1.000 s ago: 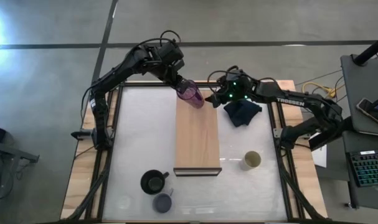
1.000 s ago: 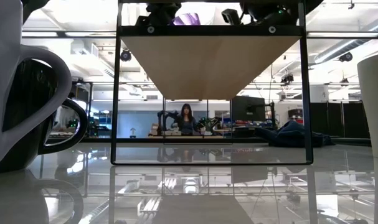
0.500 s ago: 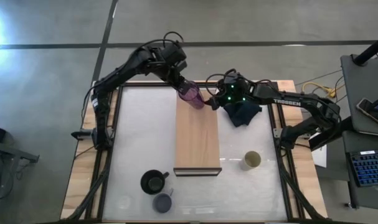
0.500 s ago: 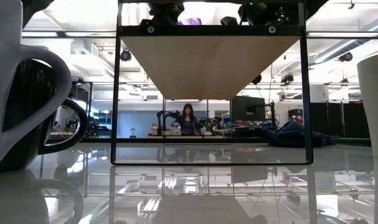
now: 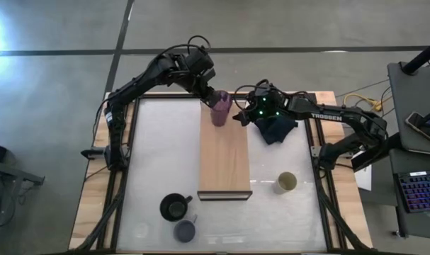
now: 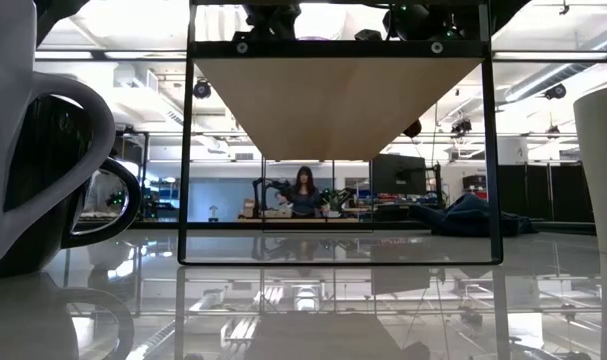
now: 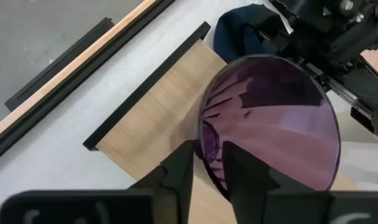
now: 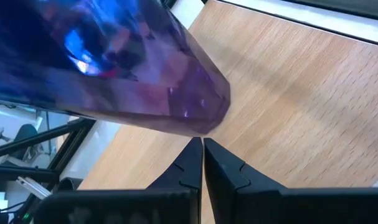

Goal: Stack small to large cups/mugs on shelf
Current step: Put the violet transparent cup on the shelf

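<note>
The translucent purple tumbler (image 5: 219, 110) hangs tilted over the far end of the light-wood shelf (image 5: 225, 156), held by my left gripper (image 5: 212, 98), which is starting to open. In the left wrist view its open mouth (image 7: 269, 124) faces the camera. My right gripper (image 5: 237, 117) is shut, with its tips (image 8: 200, 155) just beside the tumbler's base (image 8: 204, 109). The black mug (image 5: 174, 207) and the lavender mug (image 5: 185, 230) stand at the table's near left. The beige cup (image 5: 287, 182) stands to the right of the shelf. My left gripper straddles the tumbler's wall at the rim (image 7: 206, 146), one finger (image 7: 248, 171) inside the mouth and one (image 7: 179, 171) outside. It comes slanting down from the far left. The tumbler is tilted, base low over the shelf; whether the base rests there I cannot tell. My right gripper points its shut fingers (image 8: 192, 155) at the tumbler's base edge (image 8: 207, 127), slanting down, from the table's right; whether they touch it I cannot tell.
A dark navy cloth (image 5: 276, 127) lies under my right arm, right of the shelf's far end. The shelf stands raised on a black frame (image 6: 186, 150). In the low view the black mug (image 6: 43, 170) and the beige cup (image 6: 603, 170) stand close at either side.
My left gripper has turned and tipped the tumbler from a strong slant toward upright, its base staying over the shelf's far end. My right gripper, shut, has come down a little beside the tumbler's base.
</note>
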